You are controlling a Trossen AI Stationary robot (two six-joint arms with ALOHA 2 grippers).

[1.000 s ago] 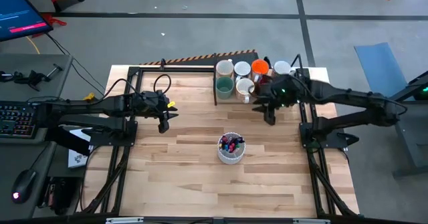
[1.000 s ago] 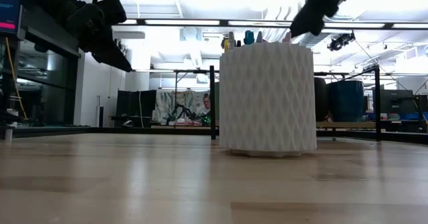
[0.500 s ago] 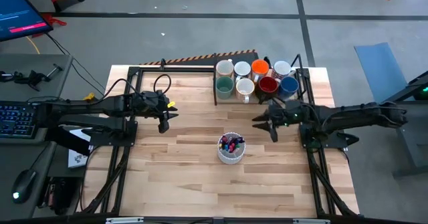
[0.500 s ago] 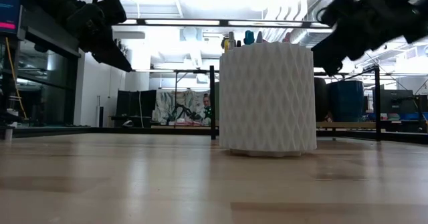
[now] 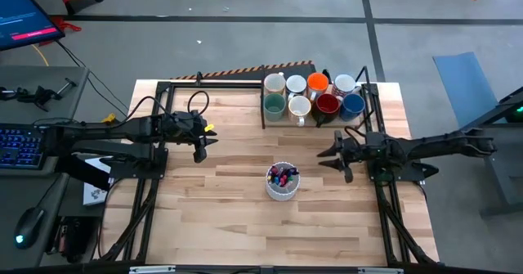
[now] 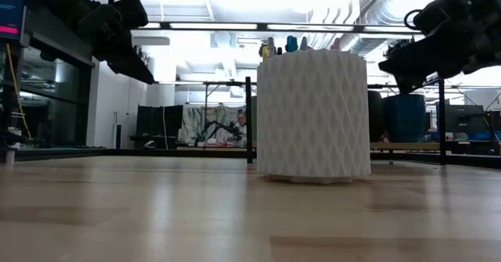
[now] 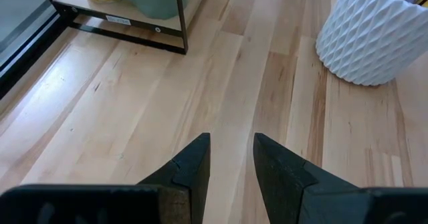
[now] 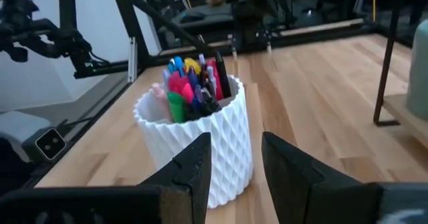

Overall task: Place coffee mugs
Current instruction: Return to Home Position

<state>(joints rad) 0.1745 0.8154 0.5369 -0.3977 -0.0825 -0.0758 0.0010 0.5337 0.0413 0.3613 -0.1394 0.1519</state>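
Observation:
Eight mugs stand in two rows inside a black frame (image 5: 264, 110) at the table's far edge. The far row holds cream (image 5: 274, 83), white (image 5: 296, 84), orange (image 5: 318, 83) and grey-white (image 5: 345, 83). The near row holds teal (image 5: 274, 105), pale yellow (image 5: 299, 106), dark red (image 5: 328, 105) and blue (image 5: 353, 104). My right gripper (image 5: 331, 155) hangs open above the table, near of the mugs and right of the white pen cup (image 5: 283, 181). My left gripper (image 5: 201, 147) waits open on the left, holding nothing.
The white ribbed cup (image 8: 200, 144) full of coloured pens stands at the table's middle, just ahead of my right gripper (image 8: 234, 160). The black frame's bar (image 7: 127, 33) edges the mug area. Bare wood (image 5: 245, 225) stretches toward the near edge.
My right gripper has drawn back from the mugs toward the table's near edge, and its arm has pulled toward the right, uncovering the dark red and blue mugs. In the low view it has dropped lower and shifted right. No mug has moved.

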